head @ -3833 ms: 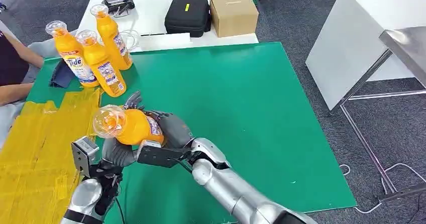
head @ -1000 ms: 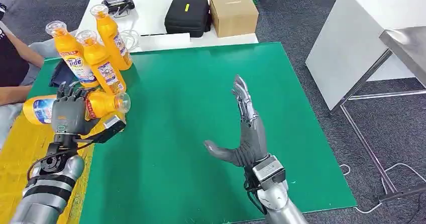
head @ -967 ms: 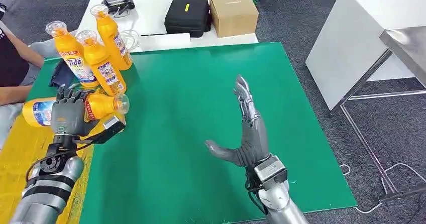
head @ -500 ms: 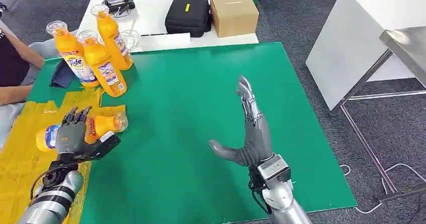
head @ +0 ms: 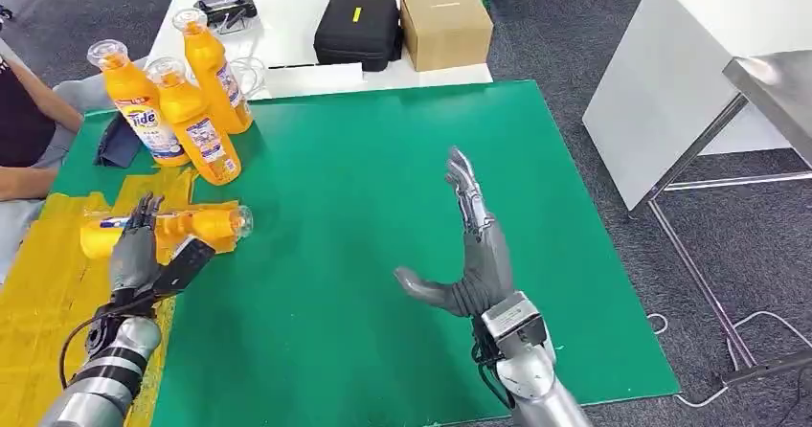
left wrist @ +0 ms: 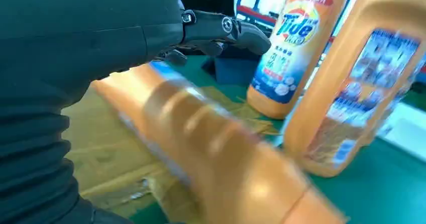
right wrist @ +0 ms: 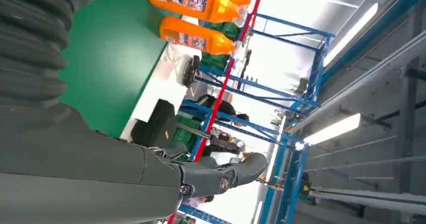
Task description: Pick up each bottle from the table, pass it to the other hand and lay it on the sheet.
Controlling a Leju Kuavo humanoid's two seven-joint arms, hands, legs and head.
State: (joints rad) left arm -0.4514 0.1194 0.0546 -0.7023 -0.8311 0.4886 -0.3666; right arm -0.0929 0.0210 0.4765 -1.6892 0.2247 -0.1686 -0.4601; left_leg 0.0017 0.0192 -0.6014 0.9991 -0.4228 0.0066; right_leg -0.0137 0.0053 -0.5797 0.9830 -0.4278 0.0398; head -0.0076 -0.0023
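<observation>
The left hand (head: 136, 255) has let go of the bottle; its fingers (head: 144, 218) are now spread and hold nothing, their tips just beside the lying bottle (head: 158, 228), which rests on its side on the yellow sheet (head: 48, 312) with the clear cap pointing to the green mat (head: 383, 216). The right hand (head: 476, 245) stands edge-up over the mat, fingers straight, thumb out, also holding nothing, well apart from every bottle. I judge that these bottles are stiff plastic with smooth, somewhat slippery walls and a glossy label, rather heavy if they are full, and that a lying one can roll; the best hold seems to be around the wide body below the shoulder, not at the narrow neck. I count four orange bottles: one laid on the sheet, and three standing bottles (head: 191, 121) close together at the far left corner of the mat, near a person's arm (head: 29, 130). Beyond the mat, on a white table (head: 287, 34), are a black case (head: 356, 30) and a cardboard box (head: 444, 23)
</observation>
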